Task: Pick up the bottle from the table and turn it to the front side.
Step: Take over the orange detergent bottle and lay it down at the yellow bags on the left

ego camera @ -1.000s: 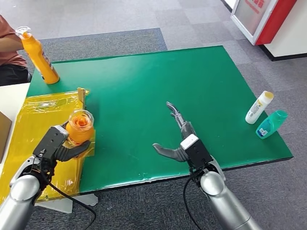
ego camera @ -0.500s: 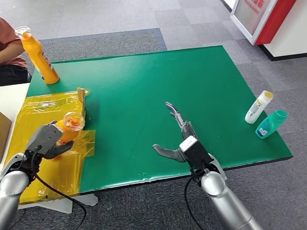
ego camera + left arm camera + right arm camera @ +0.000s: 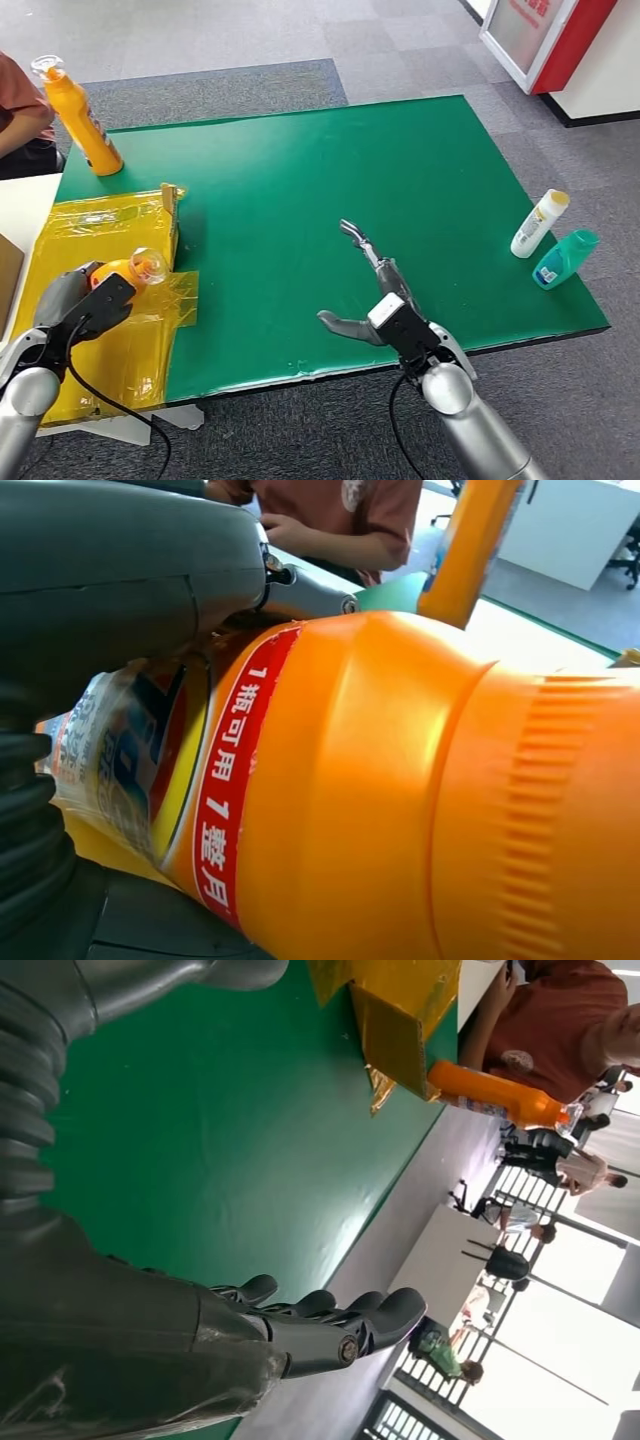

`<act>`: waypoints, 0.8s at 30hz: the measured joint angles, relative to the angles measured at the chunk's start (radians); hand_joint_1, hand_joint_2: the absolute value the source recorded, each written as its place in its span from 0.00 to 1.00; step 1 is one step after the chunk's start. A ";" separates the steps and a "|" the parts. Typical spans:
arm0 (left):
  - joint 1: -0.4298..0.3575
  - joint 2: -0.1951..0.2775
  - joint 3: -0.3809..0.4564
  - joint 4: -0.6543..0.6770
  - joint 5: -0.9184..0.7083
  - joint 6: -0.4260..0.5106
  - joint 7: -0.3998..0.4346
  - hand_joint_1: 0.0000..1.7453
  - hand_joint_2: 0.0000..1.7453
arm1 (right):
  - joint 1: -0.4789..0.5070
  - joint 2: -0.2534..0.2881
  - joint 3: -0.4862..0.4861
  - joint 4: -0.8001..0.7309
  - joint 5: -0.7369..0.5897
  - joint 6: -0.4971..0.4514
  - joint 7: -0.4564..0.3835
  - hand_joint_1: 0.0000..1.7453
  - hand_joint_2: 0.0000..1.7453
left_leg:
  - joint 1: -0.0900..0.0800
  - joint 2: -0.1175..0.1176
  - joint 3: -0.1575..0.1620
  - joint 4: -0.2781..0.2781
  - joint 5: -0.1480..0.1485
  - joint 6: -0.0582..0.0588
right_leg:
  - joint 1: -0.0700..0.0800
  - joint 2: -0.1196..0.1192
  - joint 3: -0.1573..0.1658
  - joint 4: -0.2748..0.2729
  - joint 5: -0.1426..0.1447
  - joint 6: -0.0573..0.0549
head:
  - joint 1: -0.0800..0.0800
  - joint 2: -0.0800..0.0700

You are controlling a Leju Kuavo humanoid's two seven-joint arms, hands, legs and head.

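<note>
**Midway: bottle in hand, turn under way**

Clearly gripped by the left hand (image 3: pixel 79 305): the orange bottle (image 3: pixel 124 272), wrapped round its body, clear cap end pointing away toward the green mat (image 3: pixel 317 190). Held low over the yellow plastic sheet (image 3: pixel 90 230) at the table's left side, lying nearly level rather than upright. Seen close from the left wrist: thumb across the label, red band with white characters facing the camera, ribbed orange neck running out beyond the fingers (image 3: pixel 45 820).

Judged as the turning step, with pickup done and the front face not plainly settled. Called for next, probably: a roll of the wrist until the printed front faced forward, then a steady set-down without loosening the grip early; smooth plastic, likely to slip if squeezed lightly.

Hovered apart over the mat's near edge: the right hand (image 3: pixel 370 295), spread and holding nothing.

Stood further out: a second orange bottle (image 3: pixel 79 115) at the far left corner, beside a seated person (image 3: pixel 19 95).
</note>
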 joint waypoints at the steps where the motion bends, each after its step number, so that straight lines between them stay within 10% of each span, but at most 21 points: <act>1: 0.005 -0.001 0.004 0.000 -0.013 0.009 0.002 1.00 1.00 | 0.001 0.000 0.001 0.000 0.002 0.001 0.001 0.00 1.00 | 0.000 0.000 0.000 0.000 0.000 0.000 | 0.000 0.000 0.000 0.000 0.000 0.000 | 0.000 0.000; 7: 0.032 -0.001 0.014 0.012 -0.121 0.054 0.013 1.00 1.00 | 0.004 0.000 0.013 0.000 0.009 0.003 0.002 0.00 1.00 | 0.000 0.000 0.000 0.000 0.000 0.000 | 0.000 0.000 0.000 0.000 0.000 0.000 | 0.000 0.000; 11: 0.037 -0.002 0.015 0.020 -0.141 0.061 0.013 0.00 1.00 | 0.004 0.000 0.021 0.000 0.011 0.004 0.002 0.00 1.00 | 0.000 0.000 0.000 0.000 0.000 0.000 | 0.000 0.000 0.000 0.000 0.000 0.000 | 0.000 0.000; 24: 0.081 -0.024 0.023 0.017 -0.190 0.074 -0.013 0.00 1.00 | 0.028 -0.009 0.030 -0.032 0.040 -0.001 -0.015 0.00 1.00 | 0.000 0.000 0.000 0.000 0.000 0.000 | 0.000 0.000 0.000 0.000 0.000 0.000 | 0.000 0.000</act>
